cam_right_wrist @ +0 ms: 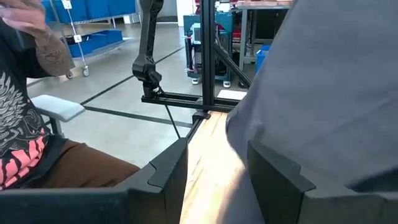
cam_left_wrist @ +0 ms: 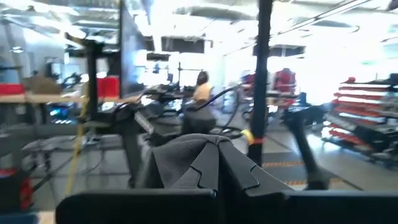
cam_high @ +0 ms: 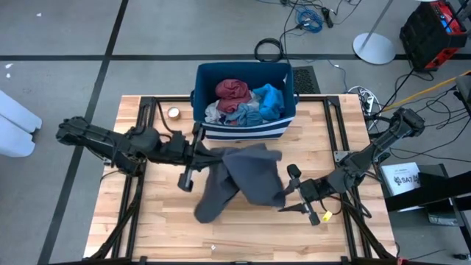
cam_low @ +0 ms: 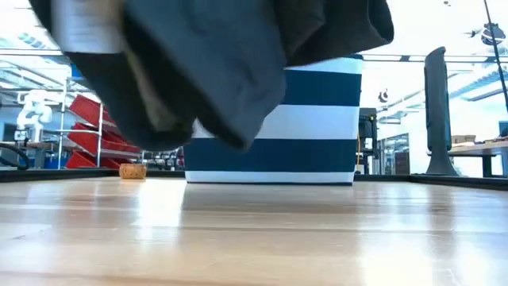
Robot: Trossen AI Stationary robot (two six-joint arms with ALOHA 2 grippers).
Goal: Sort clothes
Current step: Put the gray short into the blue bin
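Observation:
A large dark grey garment (cam_high: 246, 177) hangs over the middle of the table, in front of the dark blue, white-striped bin (cam_high: 243, 131). My left gripper (cam_high: 208, 152) is shut on its upper left part. My right gripper (cam_high: 289, 190) stands open at the garment's right edge (cam_right_wrist: 323, 93), with bare wood showing between its fingers. In the bin lie maroon (cam_high: 232, 90), bright blue (cam_high: 271, 99), blue-grey (cam_high: 246, 114) and white (cam_high: 213, 112) clothes. In the low view the garment (cam_low: 222, 56) fills the top of the picture. My left gripper pinches a bunched fold of the grey garment (cam_left_wrist: 199, 146) between its two fingers. The fingers come in about level from the table's left side. The cloth hangs slack below them, and in the low view its lower edge (cam_low: 159, 143) is clear of the table. My right gripper has the garment's edge (cam_right_wrist: 239, 149) right beside one finger (cam_right_wrist: 273, 180); whether they touch I cannot tell.
A small round cork-coloured thing (cam_high: 174, 112) lies left of the bin. A yellow piece (cam_high: 326, 216) sits by the right arm. A seated person (cam_right_wrist: 37, 124) shows beyond the table's near edge. Bare wood (cam_high: 243, 239) lies along the near edge.

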